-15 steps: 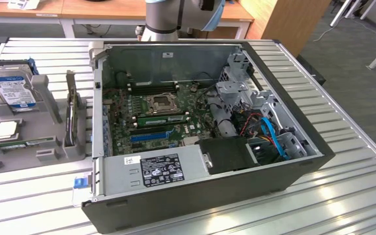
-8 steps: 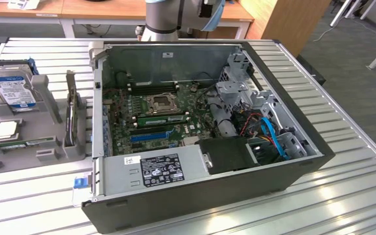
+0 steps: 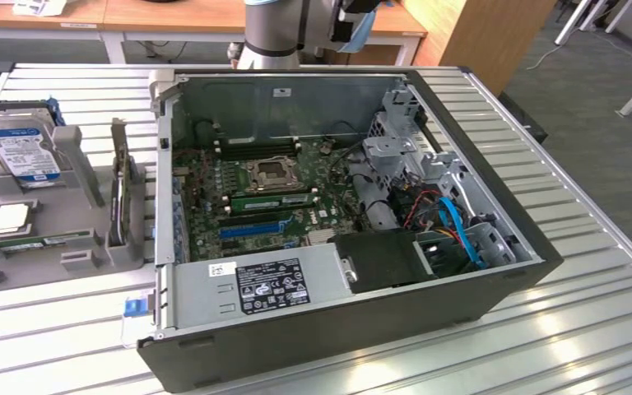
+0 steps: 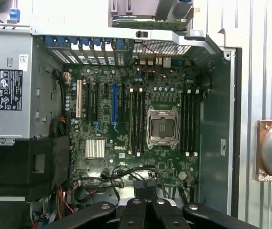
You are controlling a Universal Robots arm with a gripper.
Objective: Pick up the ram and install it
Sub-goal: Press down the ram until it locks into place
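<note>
**Hovering clenched over the case, ram not yet in hand**

My gripper [image 4: 145, 206] hangs above the open case [image 3: 492, 271], looking straight down on the board [image 4: 102, 121]. Its fingers are closed together with nothing between them. One ram stick is in the case. Another lies flat in the grey tray [image 3: 75, 262] on the table [image 3: 579, 329], at the exterior view's left, near the tray's near edge. The upright card [image 3: 118, 185] stands between it and the case, and the drive [image 3: 20, 148] sits farther back.

I judge the step in hand to be the pick, barely begun, as I am well apart from the stick.

To do it well, I should:
- Part my fingers before I descend, not over the tray.
- Come down square to the stick's length and take it by its long edges near the middle, so it does not tip.
- Stay clear of the card just beside it.
- Lift straight up, since a thin board will flex or slip if dragged.

The slots [image 4: 136, 121] beside the socket [image 4: 163, 126] run parallel. In the exterior view a green strip [image 3: 272, 200] lies along them. That is a seated stick, so I should settle which slot is free first.
</note>
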